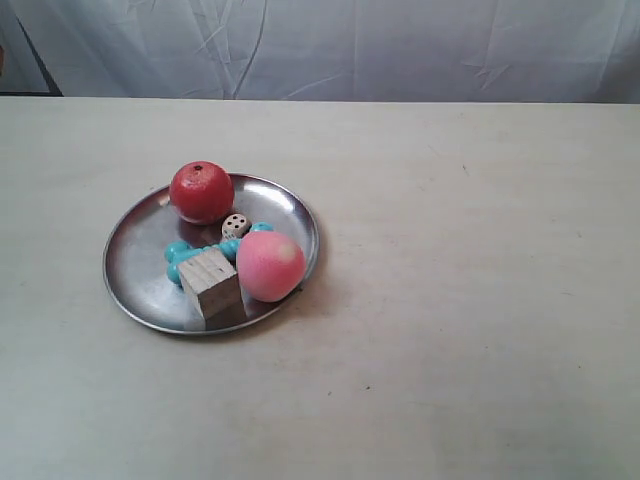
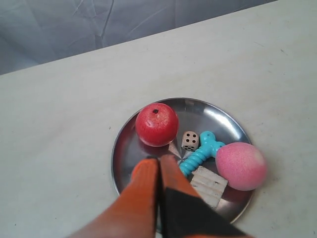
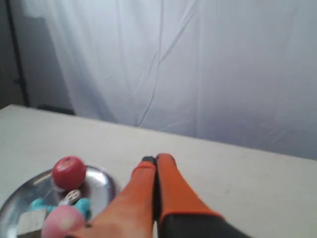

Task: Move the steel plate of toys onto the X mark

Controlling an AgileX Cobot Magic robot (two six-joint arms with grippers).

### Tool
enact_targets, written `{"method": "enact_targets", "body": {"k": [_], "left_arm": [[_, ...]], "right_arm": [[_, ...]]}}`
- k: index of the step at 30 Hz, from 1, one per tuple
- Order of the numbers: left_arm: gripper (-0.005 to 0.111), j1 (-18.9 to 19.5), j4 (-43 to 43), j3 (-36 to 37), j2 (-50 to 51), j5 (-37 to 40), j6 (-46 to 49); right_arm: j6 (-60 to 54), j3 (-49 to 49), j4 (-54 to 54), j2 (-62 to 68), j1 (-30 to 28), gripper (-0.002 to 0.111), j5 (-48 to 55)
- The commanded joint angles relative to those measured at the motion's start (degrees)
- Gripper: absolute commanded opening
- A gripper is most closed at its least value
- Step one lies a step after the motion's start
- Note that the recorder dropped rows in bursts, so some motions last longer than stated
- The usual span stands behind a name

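Observation:
The steel plate (image 1: 140, 255) lies on the table at the exterior view's left. It holds a red ball (image 1: 201, 192), a pink egg-shaped ball (image 1: 270, 265), a teal bone (image 1: 178, 252), a wooden cube (image 1: 211, 285) and a small die (image 1: 235, 226). My left gripper (image 2: 159, 158) is shut and empty, its orange fingers over the plate (image 2: 218, 111) just short of the red ball (image 2: 156, 124). My right gripper (image 3: 157, 159) is also shut and empty, beside the plate (image 3: 99, 181) and apart from it. I cannot make out the X mark. Neither arm shows in the exterior view.
The pale table (image 1: 480, 300) stretches wide to the exterior view's right of the plate. A white cloth backdrop (image 1: 350, 45) hangs behind the table's far edge.

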Motion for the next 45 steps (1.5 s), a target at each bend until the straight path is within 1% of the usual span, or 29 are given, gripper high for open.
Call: {"method": "enact_targets", "body": {"k": [1,3,5,13,18,21,24,26,35,45], "left_arm": [[0.0,-0.1,-0.5,0.4,-0.3,-0.6,-0.4],[0.0,-0.1,-0.5,0.4,-0.3,-0.6,-0.4],[0.0,-0.1,-0.5,0.4,-0.3,-0.6,-0.2],[0.0,-0.1,-0.5,0.4,-0.3,-0.6,-0.2],[0.0,-0.1,-0.5,0.4,-0.3,-0.6,-0.2],[0.0,-0.1,-0.5,0.4,-0.3,-0.6,-0.2],[0.0,-0.1,-0.5,0.4,-0.3,-0.6,-0.2],[0.0,-0.1,-0.5,0.4,-0.3,-0.6,-0.2],[0.0,-0.1,-0.5,0.4,-0.3,-0.6,-0.2],[0.0,-0.1,-0.5,0.4,-0.3,-0.6,-0.2]], "right_arm": [[-0.6,2.9,-1.4,-7.7,-9.1,-0.001,-0.8],[-0.6,5.2,-1.5,-11.1,-11.6,-0.001,-0.9],[-0.6,7.5,-1.5,-13.4,-12.8,-0.001,-0.5],[-0.3,13.9,-0.4,-14.5,-12.9,-0.001,-1.2],[0.0,19.8,0.3,-14.6,-12.9,-0.001,-7.1],[6.5,22.6,-5.9,-14.6,-12.9,-0.001,-8.5],[18.2,24.5,-16.2,-14.6,-12.9,-0.001,-8.5],[21.5,25.7,-19.2,-14.6,-12.9,-0.001,-8.5],[21.6,32.3,-19.6,-17.1,-12.9,-0.001,-9.7],[21.6,35.7,-17.1,-20.5,-12.9,-0.001,-9.3]]}}
